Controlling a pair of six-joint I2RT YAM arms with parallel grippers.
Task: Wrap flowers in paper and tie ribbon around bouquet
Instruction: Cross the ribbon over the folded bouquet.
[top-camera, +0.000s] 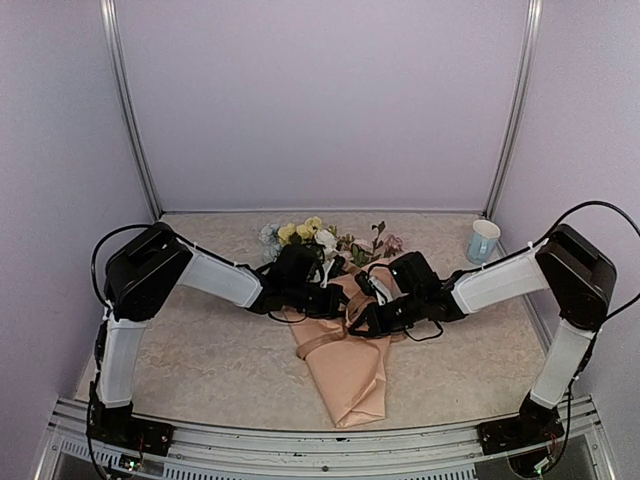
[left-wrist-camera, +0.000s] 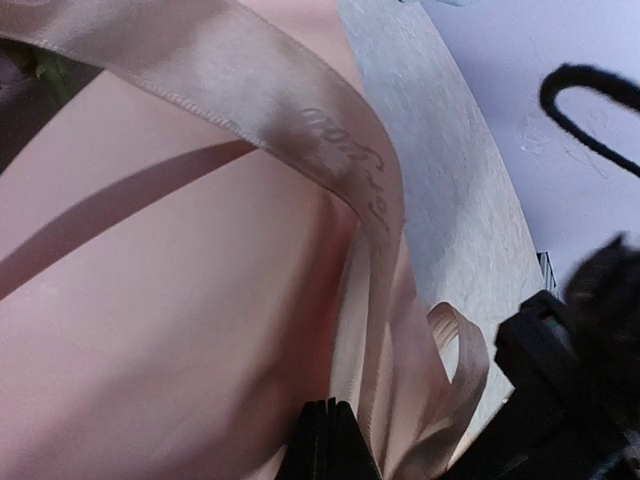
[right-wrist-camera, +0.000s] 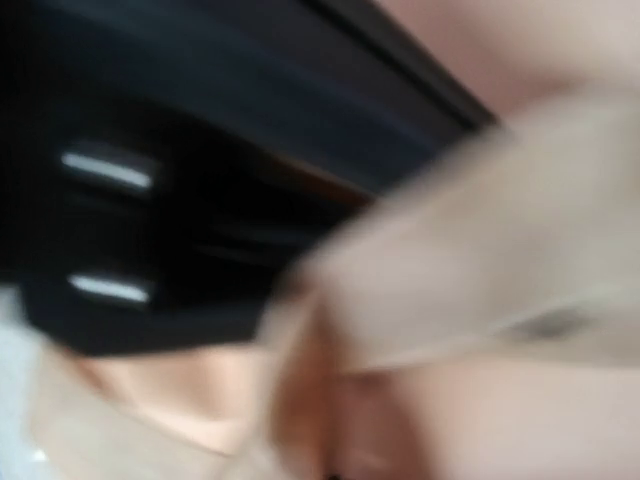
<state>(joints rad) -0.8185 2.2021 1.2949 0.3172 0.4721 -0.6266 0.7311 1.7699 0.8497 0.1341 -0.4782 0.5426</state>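
top external view. the bouquet (top-camera: 345, 375) lies in the middle of the desk (top-camera: 200, 350). its peach paper cone points toward the near edge, and the flowers (top-camera: 305, 232) fan out at the far end. a tan ribbon (top-camera: 318, 342) crosses the cone's waist in a loose band. the left pincer (top-camera: 338, 300) and right pincer (top-camera: 365, 315) meet just above that waist, close beside each other. a pale mug (top-camera: 483, 241) stands well apart at the far right.

left wrist view. the left pincer (left-wrist-camera: 328, 440) has its fingers pressed together, and the ribbon (left-wrist-camera: 300, 120) appears pinched between them. from there the ribbon arches up and away over the paper (left-wrist-camera: 150, 330), and a slack loop lies beside it. the black housing (left-wrist-camera: 560, 390) of the other arm sits just to the right.

right wrist view. the picture is heavily blurred. it shows a tan band of ribbon (right-wrist-camera: 480, 270) over peach paper (right-wrist-camera: 450, 420), with a black housing (right-wrist-camera: 200, 180) behind. the right pincer is closed narrow, but whether it holds ribbon cannot be told.

hazards, as judged. the sheer ribbon may slip from so thin a grip if it is pulled sideways. an uneven pull could drag the cone open or shift it on the desk. with the arms this close, the two pincers could collide or snag the slack loop.
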